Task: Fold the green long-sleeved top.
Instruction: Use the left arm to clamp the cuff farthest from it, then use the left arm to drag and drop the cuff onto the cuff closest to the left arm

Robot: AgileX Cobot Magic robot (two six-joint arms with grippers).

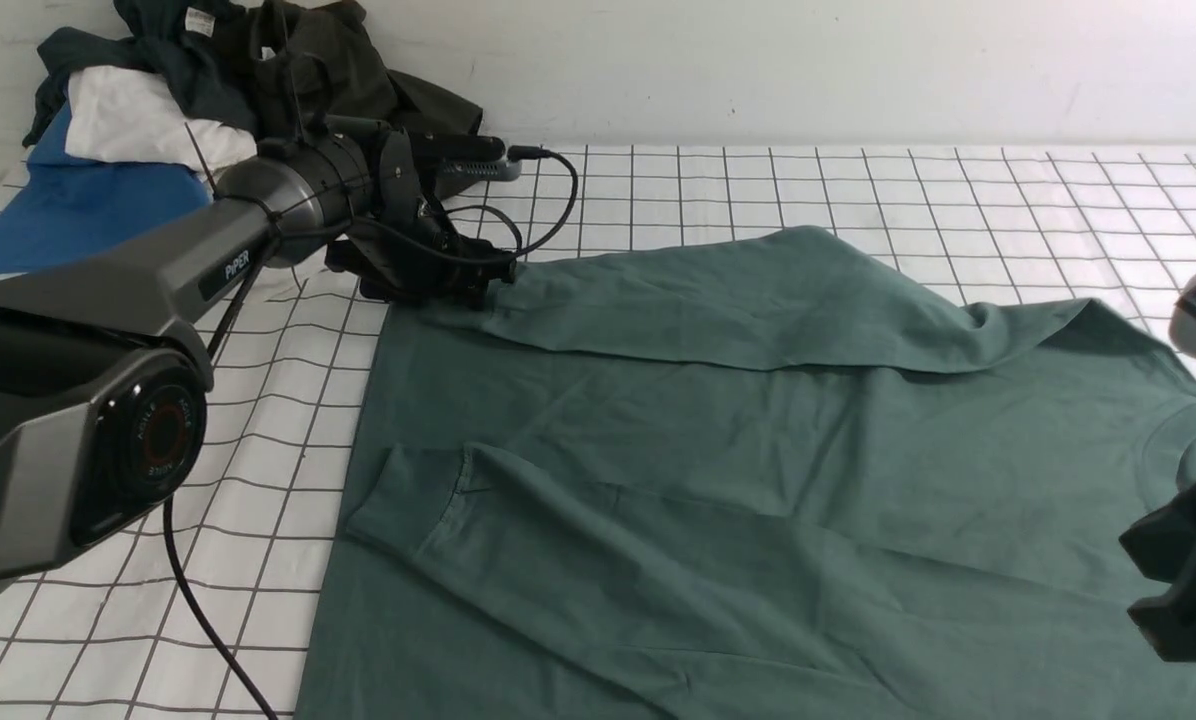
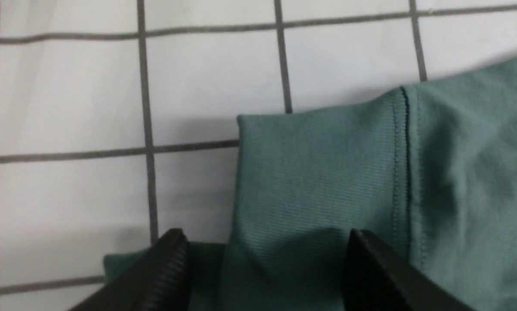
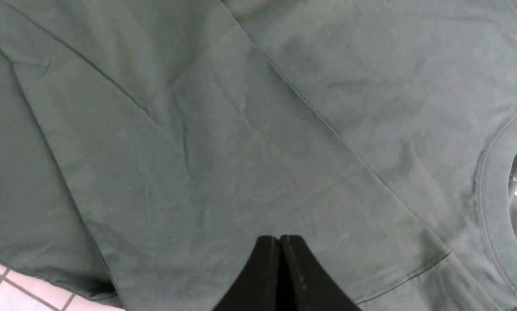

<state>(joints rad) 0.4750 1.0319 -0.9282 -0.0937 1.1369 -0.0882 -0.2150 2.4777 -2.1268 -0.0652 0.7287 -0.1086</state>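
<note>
Left wrist view: my left gripper (image 2: 266, 237), jaws spread, over sage-green cotton long-sleeved top's (image 1: 758, 450) far-left cuff (image 2: 319, 172); sleeve (image 1: 738, 300) runs rightward; right gripper (image 3: 280, 242) pressed together.

A robotics lab bench: a white grid-checked cloth (image 1: 758, 190) spread as the work surface, a bare white wall (image 1: 758, 70) behind it, a heap of garments (image 1: 158, 110) in the far left corner, and a cabled robot arm (image 1: 158, 275) reaching across.

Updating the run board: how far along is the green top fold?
Done: far sleeve and near sleeve of the sage-green cotton long-sleeved top lie folded across its body. In hand: left jaws open over the far ribbed cuff; right jaws shut, empty. Left: folding the body, which lies flat.
</note>
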